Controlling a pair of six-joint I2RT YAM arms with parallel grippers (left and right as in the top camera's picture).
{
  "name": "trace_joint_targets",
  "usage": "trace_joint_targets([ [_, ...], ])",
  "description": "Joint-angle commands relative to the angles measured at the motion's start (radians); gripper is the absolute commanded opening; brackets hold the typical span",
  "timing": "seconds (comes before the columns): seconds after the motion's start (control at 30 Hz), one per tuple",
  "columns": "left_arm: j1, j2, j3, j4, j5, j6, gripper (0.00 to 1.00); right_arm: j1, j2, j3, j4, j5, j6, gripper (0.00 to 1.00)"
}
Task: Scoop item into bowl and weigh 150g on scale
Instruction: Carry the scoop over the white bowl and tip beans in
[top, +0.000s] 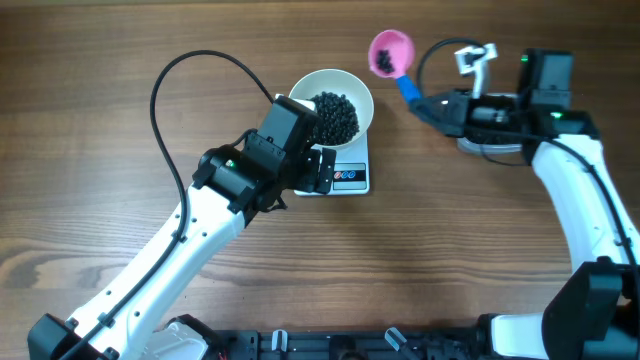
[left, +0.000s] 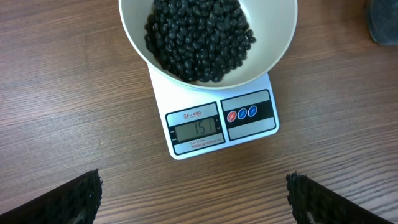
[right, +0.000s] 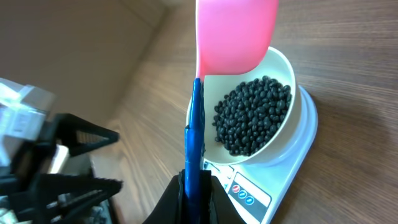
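Half the scale hides under the left arm in the overhead view. Only its front edge shows below the bowl of beans. The right gripper is clamped on the blue handle of a pink scoop beside the bowl. From the left wrist, the left gripper gapes wide, fingers cropped. The scale reads "SF-400" and "151". From the right wrist, the scoop covers part of the bowl's rim — its inside unseen.

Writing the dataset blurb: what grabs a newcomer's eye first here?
A white bowl heaped with black beans sits on the kitchen scale at the centre of the table, its display reading 151. To its right, the right end effector holds a pink scoop by its blue handle, a few beans inside.
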Motion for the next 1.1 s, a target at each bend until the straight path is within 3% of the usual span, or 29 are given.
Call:
trace_joint_targets([
  [0.0,-0.004,-0.014,-0.006,0.000,0.009,-0.009,1.00,0.085,-0.019,0.000,0.018,0.174,-0.067,0.04],
  [0.33,-0.004,-0.014,-0.006,0.000,0.009,-0.009,1.00,0.246,-0.019,0.000,0.035,0.387,-0.243,0.04],
  [1.07,-0.004,-0.014,-0.006,0.000,0.008,-0.009,1.00,0.283,-0.019,0.000,0.045,0.411,-0.233,0.04],
])
